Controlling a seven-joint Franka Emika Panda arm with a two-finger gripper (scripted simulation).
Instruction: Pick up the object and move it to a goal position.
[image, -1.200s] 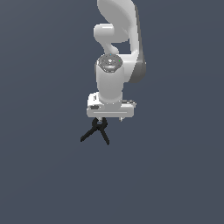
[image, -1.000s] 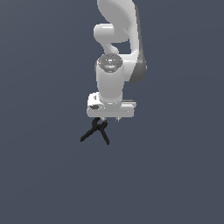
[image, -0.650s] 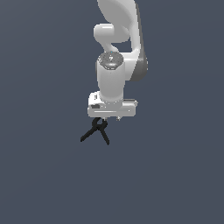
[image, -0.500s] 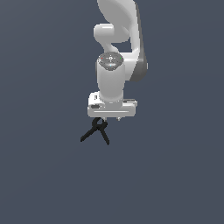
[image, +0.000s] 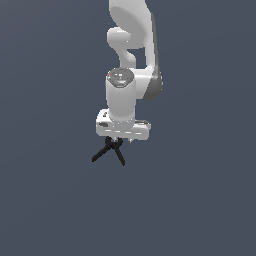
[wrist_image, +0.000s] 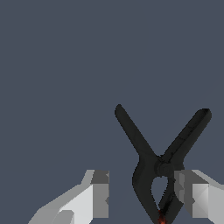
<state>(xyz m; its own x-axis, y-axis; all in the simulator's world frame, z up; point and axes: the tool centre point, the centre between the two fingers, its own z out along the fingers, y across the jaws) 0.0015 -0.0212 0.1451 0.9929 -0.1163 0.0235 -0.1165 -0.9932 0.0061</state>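
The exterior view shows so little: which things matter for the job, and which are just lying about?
Part of the job:
- black clamp, lying under the arm
- gripper, its fingers either side of the clamp

Lying about:
- nothing visible; only a plain dark backdrop

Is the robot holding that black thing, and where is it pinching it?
It isn't holding the black clamp anywhere; the clamp is lying still under the gripper.

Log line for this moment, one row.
gripper: cannot tell | clamp: between fingers, not held, lying still under gripper | goal: not visible
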